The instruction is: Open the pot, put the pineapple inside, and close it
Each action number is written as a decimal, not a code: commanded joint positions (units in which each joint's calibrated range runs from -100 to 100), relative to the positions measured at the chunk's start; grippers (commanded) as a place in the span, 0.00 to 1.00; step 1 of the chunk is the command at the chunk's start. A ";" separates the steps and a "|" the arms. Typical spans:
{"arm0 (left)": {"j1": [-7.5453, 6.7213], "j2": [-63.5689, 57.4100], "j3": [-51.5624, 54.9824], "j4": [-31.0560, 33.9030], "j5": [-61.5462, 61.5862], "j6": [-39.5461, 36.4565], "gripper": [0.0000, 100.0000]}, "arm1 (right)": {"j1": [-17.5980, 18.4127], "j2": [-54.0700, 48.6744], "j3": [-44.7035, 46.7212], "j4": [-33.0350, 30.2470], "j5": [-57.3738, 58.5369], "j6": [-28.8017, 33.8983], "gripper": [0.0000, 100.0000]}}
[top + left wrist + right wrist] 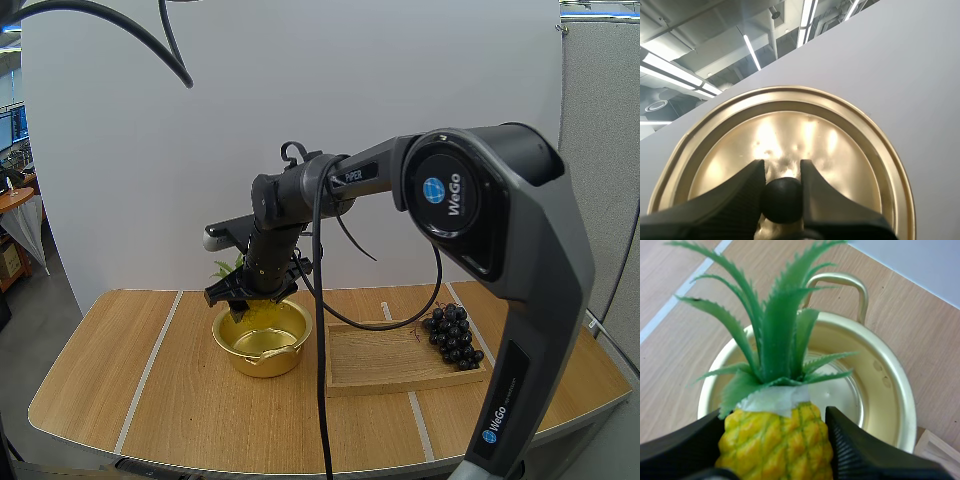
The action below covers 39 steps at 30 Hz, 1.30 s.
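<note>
Hidden and cut-off parts
In the high view the right gripper [245, 292] covers the 12 o'clock rim of the pot [262, 340] and most of the pineapple [226, 268]; the lid [790, 135] and the pineapple's base run out of the wrist views.

Bright, even light from above leaves soft shadows on the pale wooden table [130, 380] and white glare on the round golden lid [790, 130].

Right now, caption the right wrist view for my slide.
Right jaws pinch the pineapple above the open golden pot.
</note>
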 commanded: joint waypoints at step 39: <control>-0.11 0.02 -0.42 -0.05 -2.08 -0.65 0.00 | -0.01 9.44 -0.38 -6.12 2.99 2.61 0.56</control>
